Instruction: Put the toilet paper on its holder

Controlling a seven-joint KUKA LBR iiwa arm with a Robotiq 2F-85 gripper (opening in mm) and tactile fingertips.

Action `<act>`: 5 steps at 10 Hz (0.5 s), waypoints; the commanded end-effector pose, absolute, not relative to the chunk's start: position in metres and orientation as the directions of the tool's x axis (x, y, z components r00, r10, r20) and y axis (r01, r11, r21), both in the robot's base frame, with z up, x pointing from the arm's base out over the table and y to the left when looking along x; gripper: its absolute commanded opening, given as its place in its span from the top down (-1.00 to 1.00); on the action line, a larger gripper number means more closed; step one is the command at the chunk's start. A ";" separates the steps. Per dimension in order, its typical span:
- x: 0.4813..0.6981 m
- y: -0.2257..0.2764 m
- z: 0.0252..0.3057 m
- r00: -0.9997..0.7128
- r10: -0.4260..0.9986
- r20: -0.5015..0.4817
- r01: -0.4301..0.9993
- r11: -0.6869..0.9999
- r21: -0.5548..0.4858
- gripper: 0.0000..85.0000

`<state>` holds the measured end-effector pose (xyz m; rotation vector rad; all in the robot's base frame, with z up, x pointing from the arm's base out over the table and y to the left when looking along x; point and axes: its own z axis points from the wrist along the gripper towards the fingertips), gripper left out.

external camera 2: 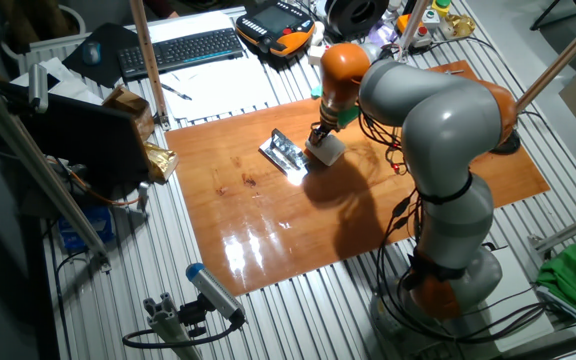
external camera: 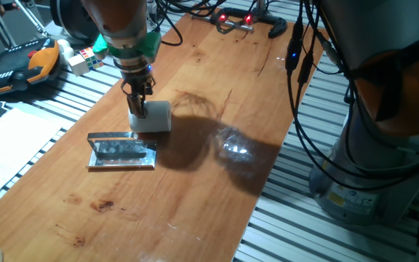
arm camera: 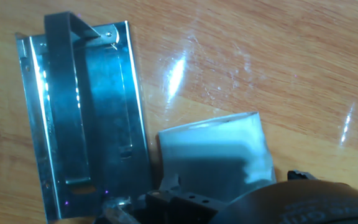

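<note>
The toilet paper [external camera: 153, 116] is lying on its side on the wooden table [external camera: 195, 182], just beside the holder [external camera: 122, 151], on the side of the holder that is away from its raised bar. The gripper [external camera: 138, 104] is placed over the left end of the roll in one fixed view, and its fingers are seen against that end. It is open and is not gripping the roll.

Around the table other things are found. An orange and black pendant [external camera: 22, 64] and a small coloured cube [external camera: 86, 60] are lying behind the table edge. A black keyboard [external camera 2: 183, 49] and white papers [external camera 2: 223, 88] are seen in the other fixed view, and also a brown paper bag [external camera 2: 133, 115] at the left. Black cables [external camera: 304, 87] are hanging in front of the right side of the table. The arm [external camera 2: 428, 130] covers a part of the table in the other fixed view.

Only in the hand view is the holder's plate shown from above, with the bar [arm camera: 64, 106] running along its long edge and the roll's white side [arm camera: 219, 152] close to the opposite edge. The gap between them cannot be judged there.
</note>
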<state>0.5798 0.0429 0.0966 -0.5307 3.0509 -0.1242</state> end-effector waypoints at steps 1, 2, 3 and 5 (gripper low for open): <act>0.581 0.043 0.095 -0.939 -0.343 -0.029 -0.340 0.937 -0.075 -1.00; 0.582 0.043 0.092 -0.935 -0.352 -0.025 -0.350 0.934 -0.073 -1.00; 0.582 0.042 0.089 -0.936 -0.352 -0.026 -0.350 0.934 -0.067 -1.00; 0.582 0.044 0.083 -0.936 -0.351 -0.028 -0.348 0.935 -0.067 -1.00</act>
